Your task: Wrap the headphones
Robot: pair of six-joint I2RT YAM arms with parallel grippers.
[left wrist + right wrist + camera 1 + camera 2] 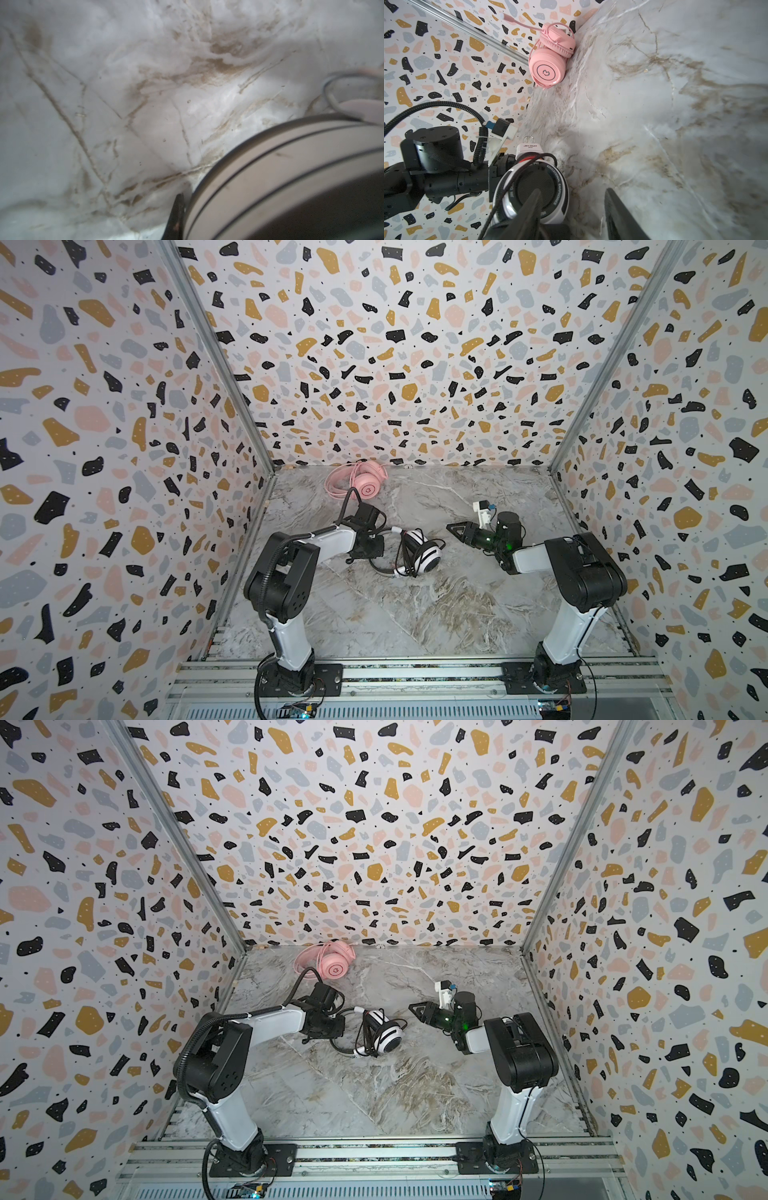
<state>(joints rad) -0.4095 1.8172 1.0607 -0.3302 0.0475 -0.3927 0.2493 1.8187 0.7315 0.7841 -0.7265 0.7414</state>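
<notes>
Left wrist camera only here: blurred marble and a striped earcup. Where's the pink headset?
Observer: The pink headset sits against the back wall, left of centre, nothing touching it.
Operator: Right arm?
Observer: The right gripper hovers beside the white headset, jaws open, holding nothing.
Operator: Black cord wrapped?
Observer: Partly, it seems: the black cord crosses over one earcup, with a loop loose on the table.
</notes>
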